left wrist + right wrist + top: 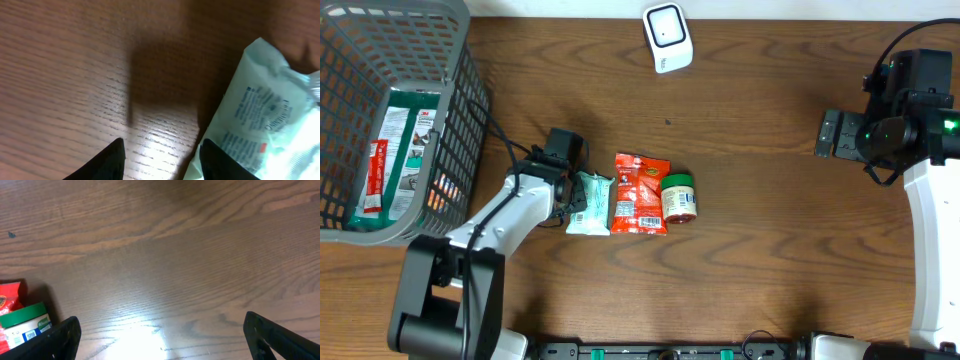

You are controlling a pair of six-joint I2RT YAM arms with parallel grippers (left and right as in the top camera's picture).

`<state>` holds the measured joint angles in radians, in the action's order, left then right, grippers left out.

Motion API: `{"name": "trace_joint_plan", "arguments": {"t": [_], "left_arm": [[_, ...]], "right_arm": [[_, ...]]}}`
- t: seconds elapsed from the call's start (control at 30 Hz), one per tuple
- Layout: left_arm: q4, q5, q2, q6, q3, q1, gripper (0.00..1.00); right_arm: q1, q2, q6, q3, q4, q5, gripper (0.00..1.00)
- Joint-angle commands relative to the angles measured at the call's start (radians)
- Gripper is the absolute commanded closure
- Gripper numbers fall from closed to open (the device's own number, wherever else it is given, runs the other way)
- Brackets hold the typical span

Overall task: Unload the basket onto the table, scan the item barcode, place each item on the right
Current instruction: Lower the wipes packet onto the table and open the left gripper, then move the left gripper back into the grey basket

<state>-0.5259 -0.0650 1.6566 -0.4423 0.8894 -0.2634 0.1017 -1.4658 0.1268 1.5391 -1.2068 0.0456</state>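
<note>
**Wooden table, three goods in a row**

The dark wood-grain table (770, 270) carries a grey mesh basket (460, 120) at its far-left corner and a white scanner (667, 37) at the far edge. Mid-table, side by side, lie a pale green packet (590, 203), a red packet (640, 193) and a green-lidded jar (679, 197).

Your left arm (505, 220) stretches forward and rightward from its base, the left gripper (162, 157) tipped low, jaws partly apart with nothing between them. Your right arm (932, 230) stands at the far right, the right gripper (162, 335) spread wide, empty.
</note>
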Motion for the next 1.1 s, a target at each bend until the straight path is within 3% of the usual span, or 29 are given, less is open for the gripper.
{"name": "trace_joint_plan", "arguments": {"t": [0.0,0.23,0.57,0.73,0.87,1.07], "left_arm": [[0.004,0.049,0.024,-0.008,-0.011,0.004,0.51],[0.025,0.126,0.025,-0.008,-0.011,0.004,0.51],[0.018,0.126,0.0,0.011,0.05,0.015,0.51],[-0.17,0.125,-0.06,0.093,0.252,0.048,0.5],[-0.355,0.125,-0.097,0.14,0.504,0.098,0.44],[-0.432,0.098,-0.13,0.139,0.758,0.232,0.37]], "right_arm": [[0.002,0.001,0.015,0.01,0.002,0.009,0.01],[0.002,0.001,0.015,0.01,0.002,0.009,0.01],[0.002,0.001,0.014,0.01,0.002,0.009,0.01],[0.002,0.001,0.015,0.01,0.002,0.009,0.01],[0.002,0.001,0.014,0.01,0.002,0.009,0.01],[0.002,0.001,0.015,0.01,0.002,0.009,0.01]]}}
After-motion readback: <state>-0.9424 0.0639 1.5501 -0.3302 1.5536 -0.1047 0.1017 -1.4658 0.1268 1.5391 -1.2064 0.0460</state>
